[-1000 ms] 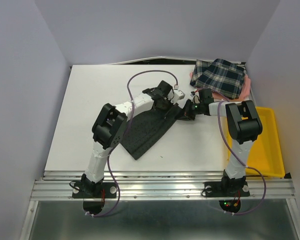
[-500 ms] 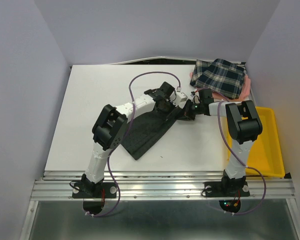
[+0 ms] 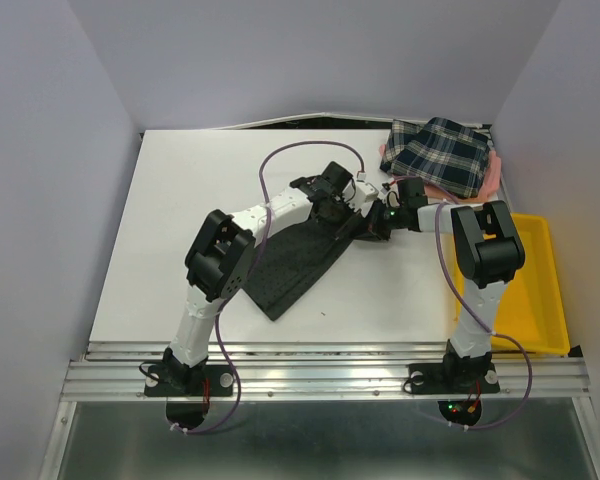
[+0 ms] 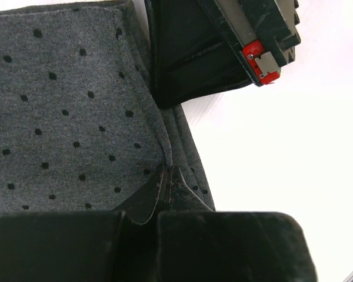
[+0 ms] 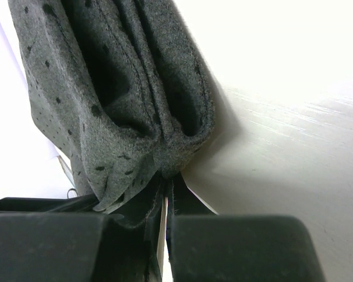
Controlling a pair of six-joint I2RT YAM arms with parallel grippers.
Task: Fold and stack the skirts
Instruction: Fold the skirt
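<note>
The charcoal dotted skirt [image 3: 295, 265] lies mid-table, running from its near corner up toward the grippers. My left gripper [image 3: 344, 214] is shut on a fold of its edge [image 4: 166, 173]. Dotted cloth [image 4: 65, 117] spreads to the left in the left wrist view. My right gripper [image 3: 372, 226] is right beside it, shut on a bunched corner of the same skirt [image 5: 123, 76], pinched at the fingertips [image 5: 165, 176] down at the table top. The plaid skirt [image 3: 442, 155] lies folded on the pink skirt [image 3: 493, 178] at the back right corner.
A yellow tray [image 3: 540, 300] sits at the table's right edge beside the right arm. The right gripper's body [image 4: 223, 41] fills the top of the left wrist view. White table [image 3: 200, 190] extends to the left and back.
My left gripper has crept a little to the right, closer to the right gripper, drawing the skirt's upper edge with it. Both grips have held.
</note>
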